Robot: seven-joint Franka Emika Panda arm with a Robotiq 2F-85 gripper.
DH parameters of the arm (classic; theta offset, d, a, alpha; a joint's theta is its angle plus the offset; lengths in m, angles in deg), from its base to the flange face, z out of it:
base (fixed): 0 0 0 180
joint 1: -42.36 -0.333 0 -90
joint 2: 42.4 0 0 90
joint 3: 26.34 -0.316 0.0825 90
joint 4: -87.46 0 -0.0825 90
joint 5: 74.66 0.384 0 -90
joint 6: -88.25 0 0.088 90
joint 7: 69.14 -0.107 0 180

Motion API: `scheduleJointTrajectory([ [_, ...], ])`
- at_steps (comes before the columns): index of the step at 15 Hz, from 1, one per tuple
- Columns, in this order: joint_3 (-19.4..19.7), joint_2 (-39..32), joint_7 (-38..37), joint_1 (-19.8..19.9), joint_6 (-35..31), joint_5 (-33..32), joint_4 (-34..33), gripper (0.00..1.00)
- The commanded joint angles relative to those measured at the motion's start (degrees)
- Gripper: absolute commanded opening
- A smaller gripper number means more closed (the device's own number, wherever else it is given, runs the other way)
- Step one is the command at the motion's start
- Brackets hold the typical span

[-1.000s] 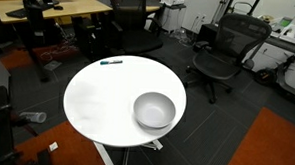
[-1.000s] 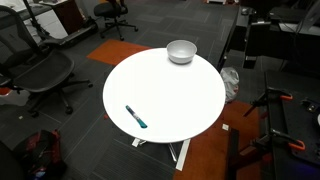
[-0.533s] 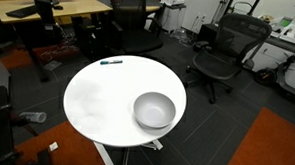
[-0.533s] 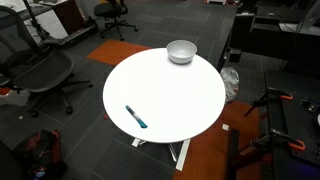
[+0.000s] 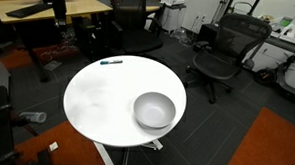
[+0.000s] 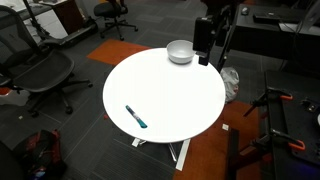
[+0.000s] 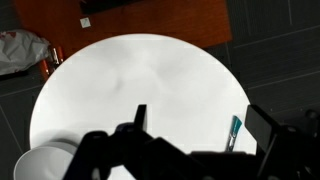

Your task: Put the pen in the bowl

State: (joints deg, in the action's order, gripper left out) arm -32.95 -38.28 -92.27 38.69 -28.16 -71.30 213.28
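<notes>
In the wrist view, the rim of the bowl [image 7: 35, 165] shows at the lower left corner, resting on the round white counter [image 7: 130, 75]. Right of it the pincer [image 7: 200, 120] comes in from the bottom edge as a dark, blurred shape. Its two prongs stand well apart, so it is open and grips nothing. The pen [image 7: 235, 130] lies on the counter near the right rim. In this picture it sits between the two prongs, close to the right one, and the pincer does not touch it.

In an exterior view the pen [image 6: 136, 117] lies at the left, near the counter's [image 6: 170, 95] near edge. The bowl [image 6: 180, 51] stands at the far edge, well apart from the pen. The pincer [image 6: 203, 50] hangs as a dark block just right of the bowl, far from the pen.

In an exterior view taken from a different side, the pen [image 5: 112, 62] lies at the far left rim of the counter [image 5: 97, 100]. The bowl [image 5: 154, 111] stands at the near right. The pincer cannot be made out there. That view does show a wooden desk [image 5: 51, 6] at the left and a black office chair [image 5: 224, 51] at the right.

Any print on the pen is too small to read.
</notes>
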Motion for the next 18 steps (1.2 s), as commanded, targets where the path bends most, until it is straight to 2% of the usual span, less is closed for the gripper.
scheduleJointTrajectory([
  [1,-1.1,-3.6,-8.0,-1.3,-2.1,-1.8,-3.8,1.0],
  [6,-1.4,-6.9,-14.5,-3.3,-6.5,-2.1,-5.8,1.0],
  [11,-1.2,-11.4,-18.6,-5.4,-12.1,-5.0,-8.7,1.0],
  [18,-0.1,-19.4,-21.7,-8.1,-13.2,-9.4,-15.7,1.0],
])
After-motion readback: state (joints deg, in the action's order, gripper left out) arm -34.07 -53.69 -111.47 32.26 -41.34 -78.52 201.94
